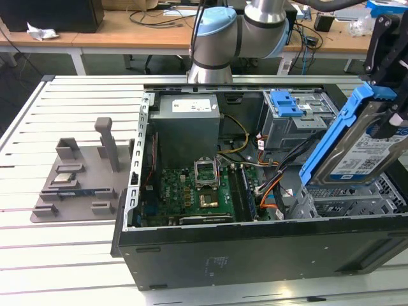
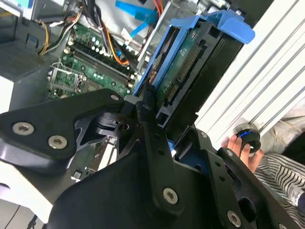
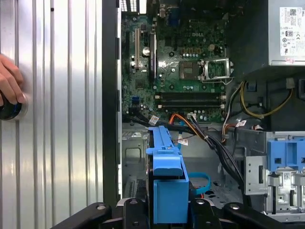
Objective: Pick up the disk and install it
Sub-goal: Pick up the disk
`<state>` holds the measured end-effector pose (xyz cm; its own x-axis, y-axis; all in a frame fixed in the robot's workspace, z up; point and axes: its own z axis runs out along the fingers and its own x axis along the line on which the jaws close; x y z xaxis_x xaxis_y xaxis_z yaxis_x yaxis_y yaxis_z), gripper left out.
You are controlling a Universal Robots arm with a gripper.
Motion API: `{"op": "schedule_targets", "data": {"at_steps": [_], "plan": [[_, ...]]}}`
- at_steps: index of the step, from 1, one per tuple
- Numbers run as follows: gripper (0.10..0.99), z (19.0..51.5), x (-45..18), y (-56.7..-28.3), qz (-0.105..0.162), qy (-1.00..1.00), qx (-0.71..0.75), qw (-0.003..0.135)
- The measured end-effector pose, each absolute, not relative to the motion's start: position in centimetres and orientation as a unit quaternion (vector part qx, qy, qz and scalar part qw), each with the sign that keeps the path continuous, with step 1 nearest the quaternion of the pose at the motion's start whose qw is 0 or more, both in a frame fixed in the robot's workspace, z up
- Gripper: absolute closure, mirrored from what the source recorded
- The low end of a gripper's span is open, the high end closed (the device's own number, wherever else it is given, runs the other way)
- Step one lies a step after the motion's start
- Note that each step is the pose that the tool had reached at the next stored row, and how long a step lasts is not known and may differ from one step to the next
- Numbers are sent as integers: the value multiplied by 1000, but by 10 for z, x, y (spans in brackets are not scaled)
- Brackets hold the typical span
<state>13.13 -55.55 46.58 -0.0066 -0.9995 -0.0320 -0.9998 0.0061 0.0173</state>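
The gripper is clamped on the disk, whose long axis slants steeply at the exterior view's right, above the drive cage.

disk: bare silver metal body, slightly glossy paper label, smooth blue plastic frame; the side seen in the second wrist view is a green circuit board. gripper: matt black links, metal or plastic, can't tell, with bright metal screws. surface: ribbed silvery metal, satin sheen. case: matt black painted shell, dull grey sheet metal inside. motherboard: glossy green. power supply box: dull grey metal, white paper label. fixture tray: matt grey plastic.
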Motion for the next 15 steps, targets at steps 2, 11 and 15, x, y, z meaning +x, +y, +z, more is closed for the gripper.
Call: {"op": "schedule_targets", "data": {"at_steps": [2, 11, 15], "plan": [[722, 464, 141, -554, 17, 709, -705, 5], [722, 460, 148, -554, 17, 709, -705, 5], [722, 460, 148, -554, 17, 709, -705, 5]]}}
